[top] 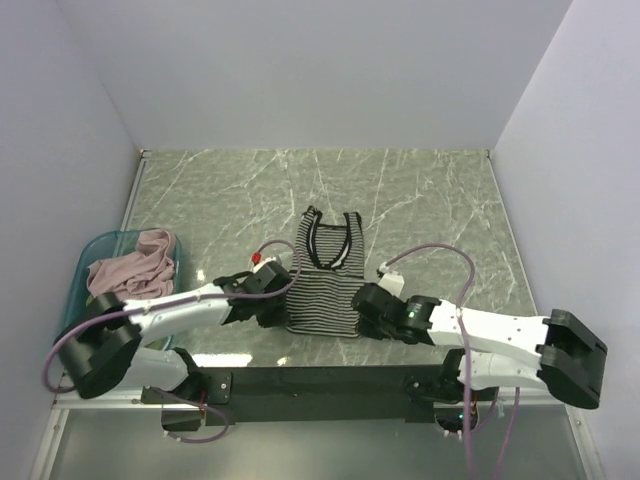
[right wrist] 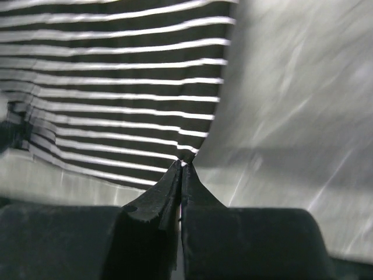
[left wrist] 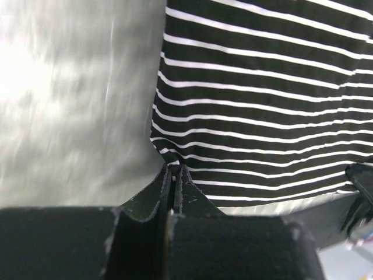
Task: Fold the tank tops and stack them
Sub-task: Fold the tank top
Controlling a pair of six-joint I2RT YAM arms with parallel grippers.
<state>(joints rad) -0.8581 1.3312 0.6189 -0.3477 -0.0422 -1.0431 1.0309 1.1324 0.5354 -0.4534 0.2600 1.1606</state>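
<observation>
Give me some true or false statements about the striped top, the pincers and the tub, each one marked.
1. The left pincer is shut on a near corner of the striped tank top. True.
2. The right pincer hangs open. False: it is shut on the top's other near corner.
3. A pink top lies in the teal tub. True.
4. The striped tank top is folded in half. False: it lies spread out, straps away from the arms.

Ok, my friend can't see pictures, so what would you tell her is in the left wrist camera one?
The black left pincer is shut, pinching a corner of the striped top, black with thin white lines, which fills the upper right. The blurry grey-green table fills the left.
</observation>
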